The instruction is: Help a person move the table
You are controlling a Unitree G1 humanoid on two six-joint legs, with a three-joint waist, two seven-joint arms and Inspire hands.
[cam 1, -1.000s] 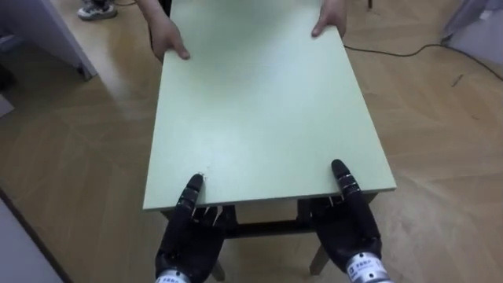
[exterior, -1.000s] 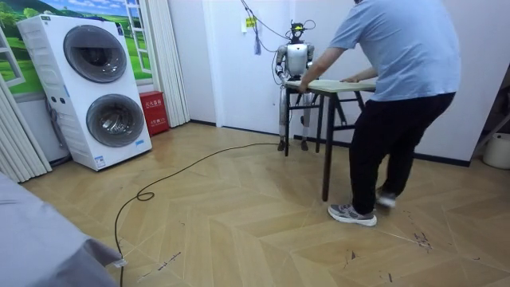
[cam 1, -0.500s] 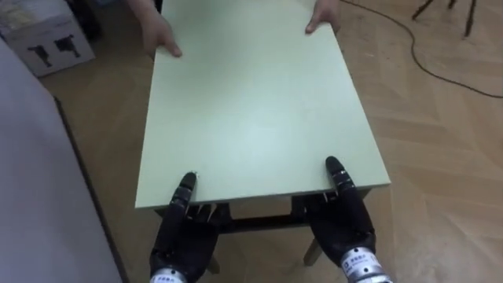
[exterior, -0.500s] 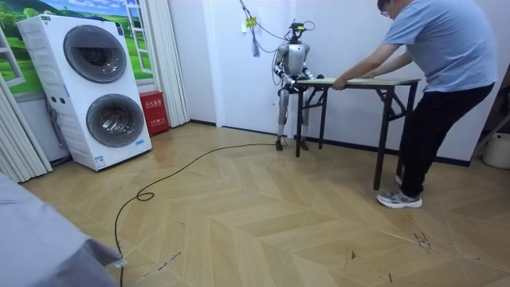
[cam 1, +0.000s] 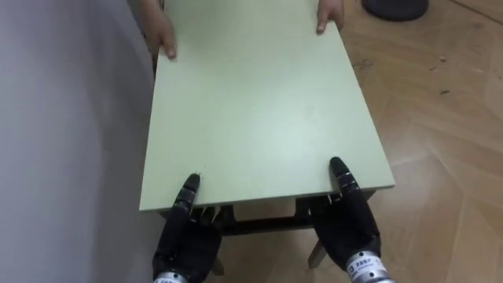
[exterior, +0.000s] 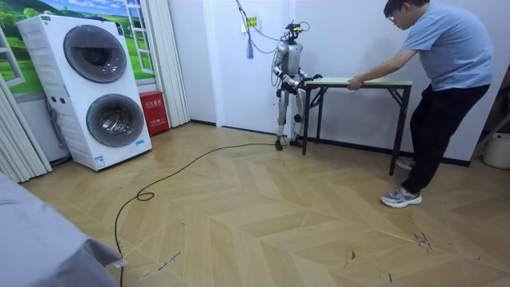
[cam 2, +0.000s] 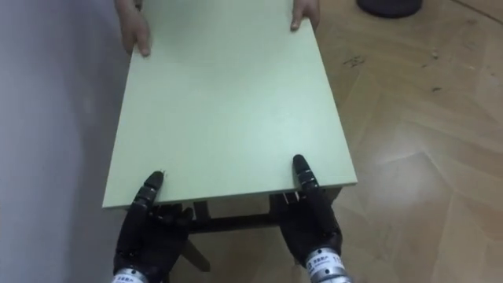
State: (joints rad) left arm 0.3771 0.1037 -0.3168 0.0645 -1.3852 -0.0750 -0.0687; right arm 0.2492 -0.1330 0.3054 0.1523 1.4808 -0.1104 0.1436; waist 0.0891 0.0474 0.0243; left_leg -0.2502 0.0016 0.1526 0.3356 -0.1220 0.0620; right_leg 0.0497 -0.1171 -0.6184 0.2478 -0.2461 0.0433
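Directly before the robot, the pale green table (cam 1: 259, 110) stretches away beside a wall (cam 1: 63, 118) to a person (exterior: 446, 88), whose hands (cam 1: 163, 35) hold its far end. The left hand (cam 1: 187, 236) and right hand (cam 1: 346, 224) each clamp its near edge, thumb on top, fingers beneath.

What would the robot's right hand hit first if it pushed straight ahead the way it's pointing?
The table itself: the right hand grips its near edge, thumb on top. Beyond, probably the person's hand at the far end.
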